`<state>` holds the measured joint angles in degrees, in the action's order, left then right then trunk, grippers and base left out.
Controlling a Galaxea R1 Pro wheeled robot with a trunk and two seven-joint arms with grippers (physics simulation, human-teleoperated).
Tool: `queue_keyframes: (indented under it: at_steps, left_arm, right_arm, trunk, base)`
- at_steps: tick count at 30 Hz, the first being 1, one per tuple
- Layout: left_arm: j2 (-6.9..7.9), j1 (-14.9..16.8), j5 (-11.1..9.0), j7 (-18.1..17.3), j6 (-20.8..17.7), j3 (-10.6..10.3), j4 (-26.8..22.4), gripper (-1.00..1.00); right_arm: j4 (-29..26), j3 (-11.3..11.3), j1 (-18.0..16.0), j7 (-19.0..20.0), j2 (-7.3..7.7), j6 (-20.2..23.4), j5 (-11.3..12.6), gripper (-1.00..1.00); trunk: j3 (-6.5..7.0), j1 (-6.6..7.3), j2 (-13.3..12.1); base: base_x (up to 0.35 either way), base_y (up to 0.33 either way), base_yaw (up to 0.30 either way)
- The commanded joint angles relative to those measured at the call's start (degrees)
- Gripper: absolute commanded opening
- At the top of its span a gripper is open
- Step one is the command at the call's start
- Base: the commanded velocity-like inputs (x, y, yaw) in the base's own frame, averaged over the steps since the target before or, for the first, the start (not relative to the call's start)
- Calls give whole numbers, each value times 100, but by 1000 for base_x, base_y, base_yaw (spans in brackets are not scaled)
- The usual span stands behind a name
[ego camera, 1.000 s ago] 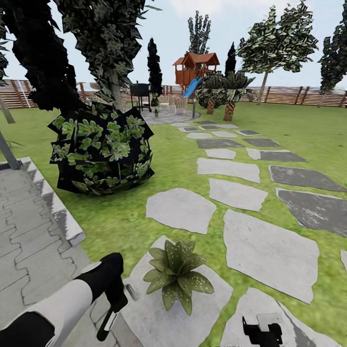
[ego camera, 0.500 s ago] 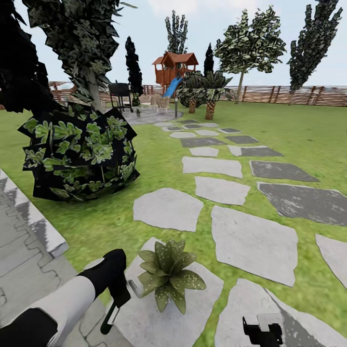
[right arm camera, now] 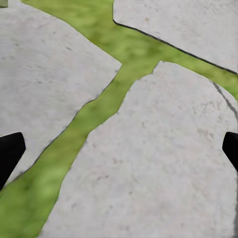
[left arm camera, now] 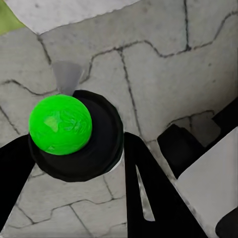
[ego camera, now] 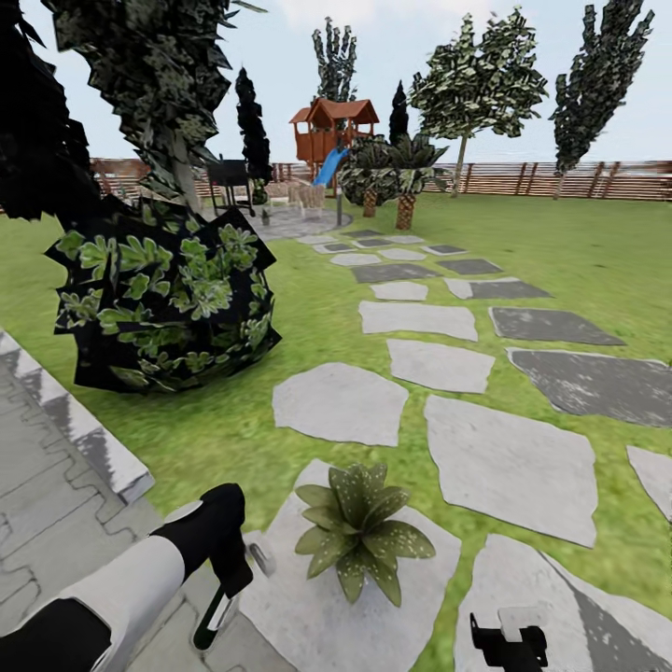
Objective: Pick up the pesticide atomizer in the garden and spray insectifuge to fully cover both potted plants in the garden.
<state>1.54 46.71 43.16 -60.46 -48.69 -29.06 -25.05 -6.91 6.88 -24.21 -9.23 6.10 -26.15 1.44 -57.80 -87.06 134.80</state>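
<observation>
The head view has swung slightly since half a second ago, so the plant (ego camera: 362,532) now sits a little further right in view, on its stepping stone (ego camera: 308,616), leaves speckled white; spraying here looks well along. The left end effector (ego camera: 224,597) is closed around the atomizer (left arm camera: 74,134), just left of the plant. Its long axis hangs roughly vertical, nozzle (ego camera: 259,558) toward the plant. The right end effector (ego camera: 509,644) is spread wide, empty, over stones.
</observation>
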Motion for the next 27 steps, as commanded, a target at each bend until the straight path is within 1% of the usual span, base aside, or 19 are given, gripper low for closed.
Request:
queue_keyframes:
  at_steps: [1,6,9,16,22,27]
  left_arm:
    - [7,-6,44,-53,-26,-12,-17,-100]
    - [5,-25,42,-53,-26,-12,-17,-100]
    - [5,-51,45,-47,-5,-12,-17,-100]
    - [13,-65,44,-27,59,-11,-17,-100]
    - [53,-65,46,-24,53,-17,43,-100]
    - [33,-65,44,-23,52,-13,53,-100]
  right_arm:
    - [7,50,-5,-37,2,-13,15,100]
    - [5,50,-5,-38,-2,-13,15,100]
    - [5,50,-5,-36,-1,-13,15,100]
    - [5,50,-5,-35,-4,-13,15,100]
    - [8,50,-5,-35,-4,-13,15,100]
    - [5,50,-5,-35,-4,-13,15,100]
  trunk:
    - [-5,0,2]
    - [-5,0,2]
    - [-5,0,2]
    - [-4,0,2]
    - [7,0,2]
    - [10,0,2]
  base:
    - [146,303,-246]
    - [203,266,-260]
    - [166,66,-263]
    - [13,4,-84]
    - [0,2,-249]
    - [0,214,-262]
